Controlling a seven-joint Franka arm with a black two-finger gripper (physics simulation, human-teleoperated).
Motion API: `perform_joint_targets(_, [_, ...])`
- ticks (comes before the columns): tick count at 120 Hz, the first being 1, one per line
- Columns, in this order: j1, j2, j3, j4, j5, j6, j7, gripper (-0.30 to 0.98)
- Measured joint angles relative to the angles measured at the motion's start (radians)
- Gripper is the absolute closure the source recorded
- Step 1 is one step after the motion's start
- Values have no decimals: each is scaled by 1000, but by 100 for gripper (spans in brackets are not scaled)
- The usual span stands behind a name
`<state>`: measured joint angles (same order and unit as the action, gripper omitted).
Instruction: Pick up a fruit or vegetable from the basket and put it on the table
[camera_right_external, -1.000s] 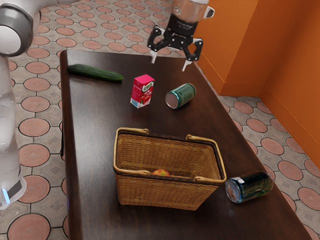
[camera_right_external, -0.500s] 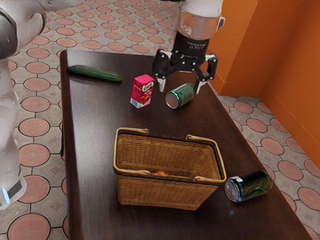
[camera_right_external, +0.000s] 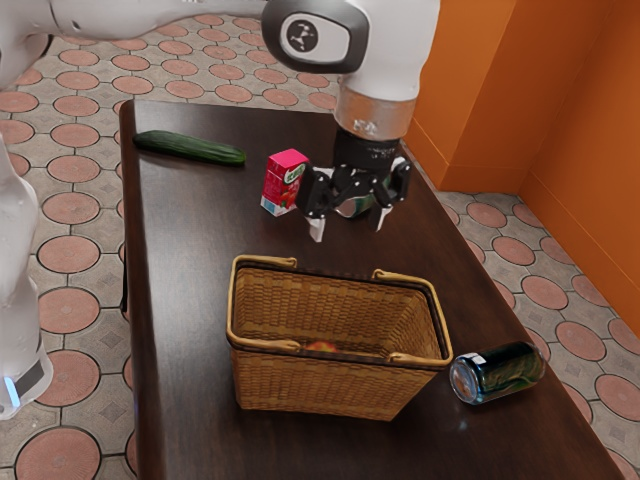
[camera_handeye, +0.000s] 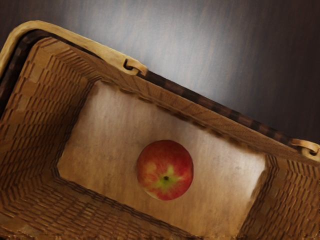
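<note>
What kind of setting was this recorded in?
Probably a simulated room in a home or café, though the pictures don't settle which: a dark wooden table, an orange wall and a floor of round pinkish tiles.

From a distance, I watch my exterior view look down at a slant from the side of the arm (camera_right_external: 385, 50), set back far enough to take in the table (camera_right_external: 190, 260), floor (camera_right_external: 68, 256) and orange wall (camera_right_external: 575, 120). My wrist view faces steeply down into the basket (camera_right_external: 310, 388) from much nearer; both share its inside, the apple (camera_handeye: 165, 170) and some table beside it.
</note>
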<state>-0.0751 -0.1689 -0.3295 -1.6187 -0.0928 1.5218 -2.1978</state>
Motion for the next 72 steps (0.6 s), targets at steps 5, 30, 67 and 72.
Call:
perform_joint_targets(5, [-1,-5,-10,-3,-5,11,-11,0])
perform_joint_targets(30, [0,-13,-27,-58,-25,41,34,0])
perform_joint_targets(67, [-4,-21,-57,-183,-27,93,176,0])
perform_joint_targets(72, [-4,-33,-58,-203,-29,103,191,0])
